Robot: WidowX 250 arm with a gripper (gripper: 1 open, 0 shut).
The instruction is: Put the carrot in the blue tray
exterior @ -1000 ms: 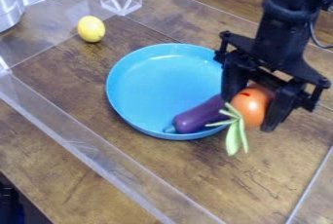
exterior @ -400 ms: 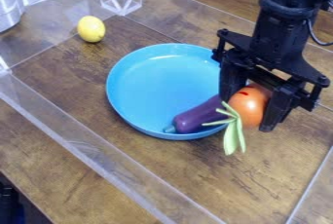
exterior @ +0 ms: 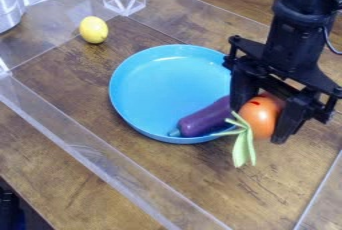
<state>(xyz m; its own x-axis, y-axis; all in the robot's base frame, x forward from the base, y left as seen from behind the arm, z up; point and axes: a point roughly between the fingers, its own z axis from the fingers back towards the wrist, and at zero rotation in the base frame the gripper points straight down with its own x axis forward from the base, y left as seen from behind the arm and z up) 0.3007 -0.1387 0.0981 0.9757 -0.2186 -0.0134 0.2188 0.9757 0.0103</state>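
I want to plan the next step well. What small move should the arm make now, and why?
Probably a short lift, then a carry left over the blue tray. The gripper is shut on the carrot, which sits just outside the tray's right rim, beside the eggplant lying inside the tray. Lifting first should keep the carrot clear of the eggplant.

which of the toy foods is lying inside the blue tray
The eggplant, purple: it lies inside the tray. The carrot is in the gripper; the lemon sits apart.
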